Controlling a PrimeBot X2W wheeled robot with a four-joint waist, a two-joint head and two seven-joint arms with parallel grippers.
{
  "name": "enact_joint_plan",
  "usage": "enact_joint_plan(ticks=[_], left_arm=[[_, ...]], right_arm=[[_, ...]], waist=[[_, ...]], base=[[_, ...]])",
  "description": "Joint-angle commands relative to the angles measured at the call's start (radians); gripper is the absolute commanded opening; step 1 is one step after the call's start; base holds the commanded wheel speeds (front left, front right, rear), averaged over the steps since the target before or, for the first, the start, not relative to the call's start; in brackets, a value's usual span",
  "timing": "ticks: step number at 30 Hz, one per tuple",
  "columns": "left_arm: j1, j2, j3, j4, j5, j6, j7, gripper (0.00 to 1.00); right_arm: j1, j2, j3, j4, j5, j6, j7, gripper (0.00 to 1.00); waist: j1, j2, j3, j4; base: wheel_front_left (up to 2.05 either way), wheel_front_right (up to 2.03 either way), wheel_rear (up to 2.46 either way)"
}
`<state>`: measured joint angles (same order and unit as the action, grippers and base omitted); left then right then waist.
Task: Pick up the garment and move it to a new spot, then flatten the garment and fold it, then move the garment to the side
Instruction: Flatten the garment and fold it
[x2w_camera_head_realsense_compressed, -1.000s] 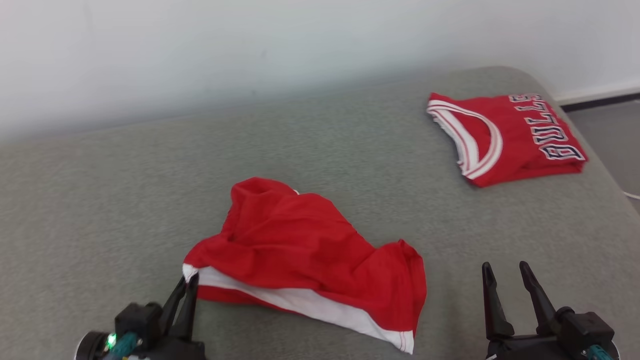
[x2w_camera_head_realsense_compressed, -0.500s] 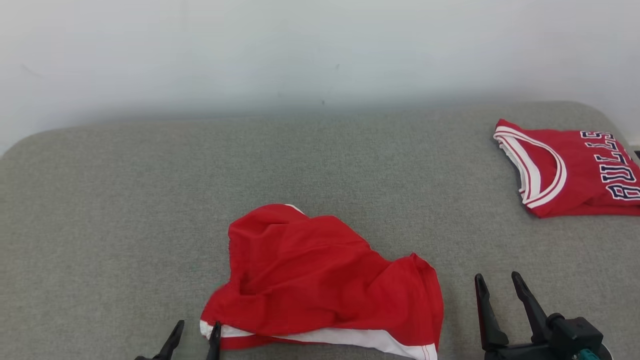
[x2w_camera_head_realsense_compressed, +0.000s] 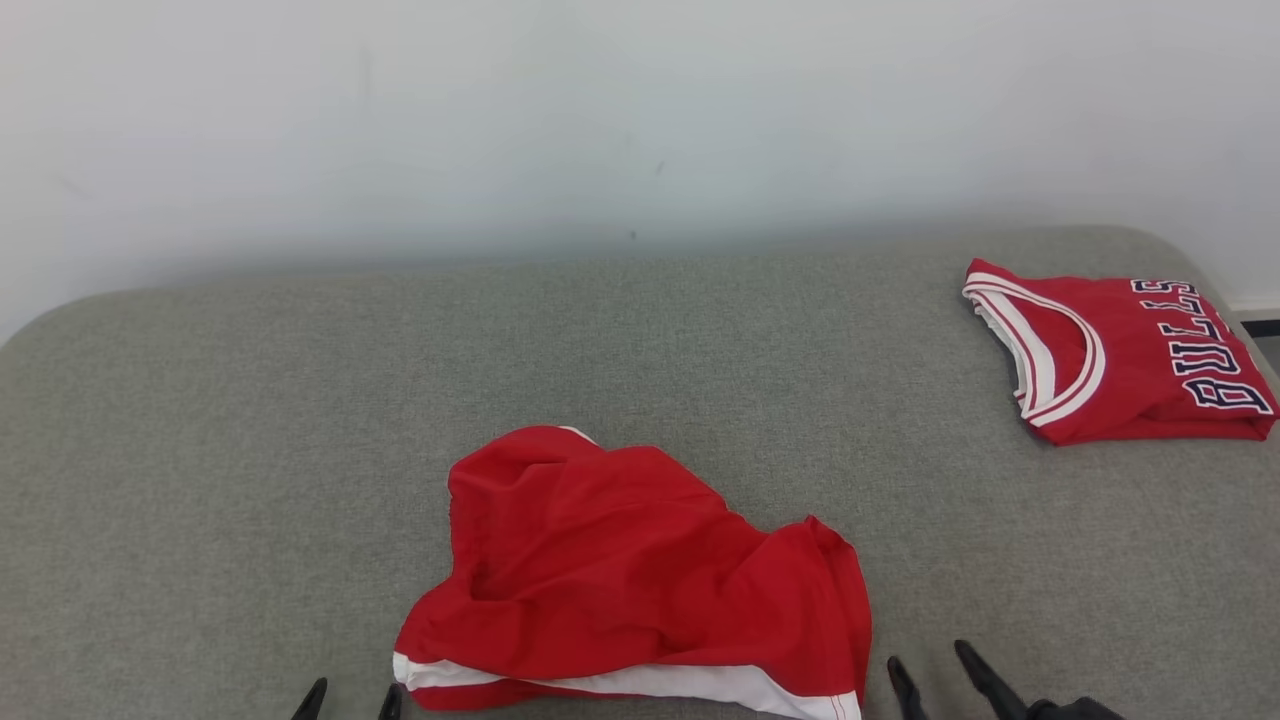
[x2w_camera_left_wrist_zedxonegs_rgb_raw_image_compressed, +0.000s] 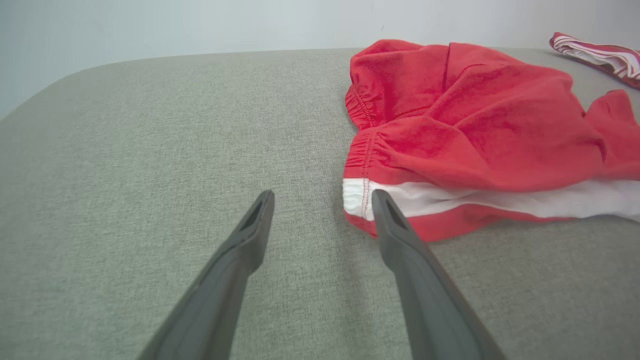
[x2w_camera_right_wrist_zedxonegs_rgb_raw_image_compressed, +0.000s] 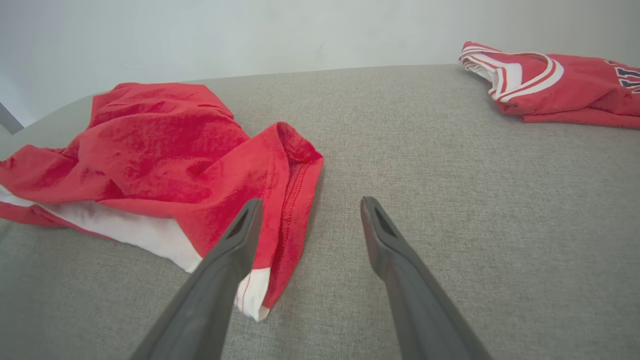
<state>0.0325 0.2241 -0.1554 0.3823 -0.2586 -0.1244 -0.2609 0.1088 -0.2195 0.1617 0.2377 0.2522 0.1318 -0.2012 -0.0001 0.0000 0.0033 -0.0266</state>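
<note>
Crumpled red shorts (x2w_camera_head_realsense_compressed: 620, 560) lie at the near middle of the grey padded surface (x2w_camera_head_realsense_compressed: 200, 420). The left gripper (x2w_camera_left_wrist_zedxonegs_rgb_raw_image_compressed: 322, 200) points low at their waistband corner, jaws spread and empty. The right gripper (x2w_camera_right_wrist_zedxonegs_rgb_raw_image_compressed: 307, 202) sits low by the hem, jaws also spread.

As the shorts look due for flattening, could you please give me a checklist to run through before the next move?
1. Left gripper open, nothing between its fingers: ok.
2. Right gripper open and empty: ok.
3. Red shorts lying flat: not ok, bunched with deep folds.
4. White-striped waistband corner close to the left gripper: ok, right beside one finger.
5. Folded jersey well apart from the shorts: ok, at the far right of the grey cushion.
6. Hem near the right gripper free of hidden layers: cannot tell.
</note>
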Motion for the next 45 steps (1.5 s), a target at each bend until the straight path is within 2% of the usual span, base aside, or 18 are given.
enact_joint_plan(ticks=[1,15,23,24,25,26,29,33,40,45], left_arm=[[-0.024,0.008,-0.012,0.012,-0.012,-0.005,0.008,1.0],[-0.183,0.088,-0.213,0.159,-0.127,-0.005,0.003,1.0],[-0.233,0.096,-0.284,0.222,-0.208,-0.005,-0.003,0.99],[-0.24,0.099,-0.295,0.23,-0.221,-0.005,-0.003,0.67],[-0.246,0.096,-0.304,0.234,-0.25,-0.005,-0.003,0.22],[-0.25,0.094,-0.317,0.236,-0.278,-0.005,-0.003,0.0],[-0.259,0.106,-0.369,0.234,-0.322,-0.005,-0.004,0.0],[-0.228,0.107,-0.339,0.165,-0.348,-0.005,-0.004,0.0],[-0.146,0.1,-0.263,0.035,-0.281,-0.005,-0.004,0.0],[-0.217,0.14,-0.249,-0.039,-0.237,-0.005,-0.004,0.0]], right_arm=[[0.011,-0.005,0.02,0.003,0.011,-0.003,0.005,1.0],[-0.059,-0.023,0.162,0.12,0.057,-0.003,0.025,1.0],[-0.123,-0.018,0.223,0.196,0.075,-0.003,0.013,1.0],[-0.131,-0.018,0.232,0.207,0.075,-0.003,0.014,0.84],[-0.141,-0.02,0.239,0.221,0.079,-0.003,0.01,0.3],[-0.15,-0.021,0.246,0.23,0.083,-0.003,0.004,0.0],[-0.169,-0.017,0.265,0.254,0.094,-0.003,-0.014,0.0],[-0.169,-0.037,0.262,0.251,0.104,-0.003,-0.042,0.0],[-0.157,-0.055,0.232,0.143,0.109,-0.003,-0.059,0.0],[-0.246,-0.071,0.227,0.041,0.121,-0.003,-0.046,0.0]], waist=[[0.0001,0.0,0.008,-0.006],[0.0001,0.0,0.054,-0.011],[0.0001,0.0,0.067,-0.011],[0.0001,0.0,0.069,-0.012],[0.0001,0.0,0.07,-0.012],[0.0001,0.0,0.072,-0.011],[0.0001,0.0,0.072,-0.01],[0.0001,0.0,0.064,-0.008],[0.0001,0.0,0.056,-0.004],[0.0001,0.0,0.071,-0.011]], base=[[0.0,0.0,0.0],[0.0,0.0,0.0],[0.0,0.0,0.0],[0.0,0.0,0.0],[0.0,0.0,0.0],[0.0,0.0,0.0],[0.0,0.0,0.0],[0.0,0.0,0.0],[0.0,0.0,0.0],[0.0,0.0,0.0]])
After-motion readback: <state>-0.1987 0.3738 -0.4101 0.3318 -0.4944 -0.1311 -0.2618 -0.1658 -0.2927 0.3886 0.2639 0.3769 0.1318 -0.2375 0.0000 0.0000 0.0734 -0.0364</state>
